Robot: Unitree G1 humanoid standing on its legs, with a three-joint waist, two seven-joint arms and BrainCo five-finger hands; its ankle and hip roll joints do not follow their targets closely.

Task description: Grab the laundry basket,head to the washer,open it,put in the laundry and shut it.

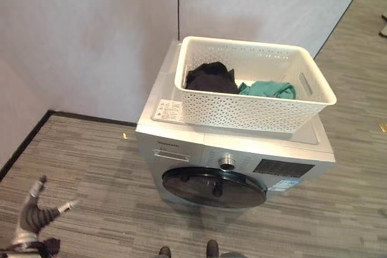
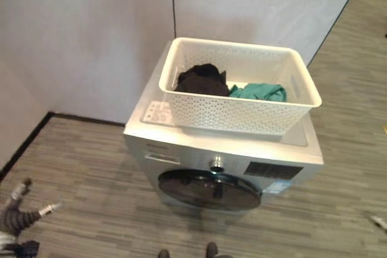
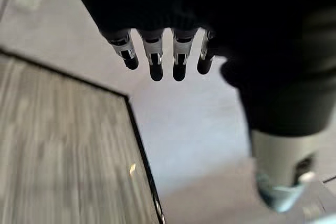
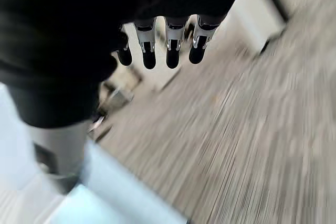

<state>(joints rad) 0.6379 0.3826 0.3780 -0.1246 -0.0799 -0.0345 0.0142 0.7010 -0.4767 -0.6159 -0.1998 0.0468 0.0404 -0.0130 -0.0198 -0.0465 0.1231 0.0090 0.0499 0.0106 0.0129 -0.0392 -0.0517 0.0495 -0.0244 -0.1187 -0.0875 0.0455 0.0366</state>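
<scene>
step: open washer (image 1: 236, 155) door (image 1: 214, 187) | laundry basket (image 1: 254, 92) sits on top of washer | left robot hand (image 1: 36, 212) and right robot hand (image 4: 157, 45) relaxed, holding nothing | you reach low to the door rim, pull slowly

One washer (image 1: 199, 161) is standing by the wall, one white basket (image 1: 242, 110) is sitting on it, and two garments are lying inside: one black (image 1: 210, 78), one green (image 1: 268, 89)

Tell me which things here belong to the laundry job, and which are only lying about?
For the job: basket, black clothes, green clothes, washer, washer door, left hand, right hand.

Lying about: small yellow scrap on the floor.
</scene>
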